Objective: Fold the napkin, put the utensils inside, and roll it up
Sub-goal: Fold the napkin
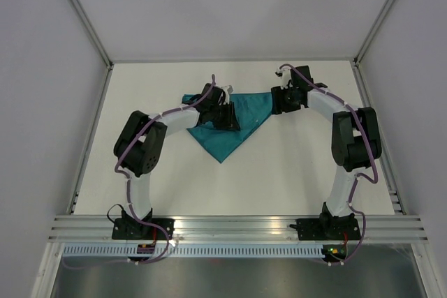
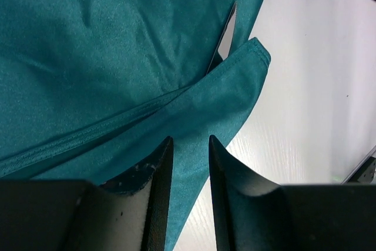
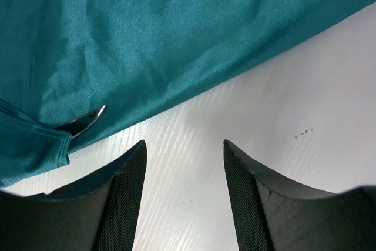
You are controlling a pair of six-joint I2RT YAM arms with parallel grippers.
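Left wrist view showed a silver metal utensil tip [image 2: 225, 36] poking from the folded teal cloth napkin [image 2: 88, 57], which the narrowly parted, empty left gripper [image 2: 191, 140] might drag out.

Plain teal napkin [image 1: 248, 120] folded into a triangle, lying flat toward the far side of the white table [image 1: 279, 179], point toward the table's near edge, one corner doubled over, shiny utensil tip [image 2: 224, 38] poking from that fold
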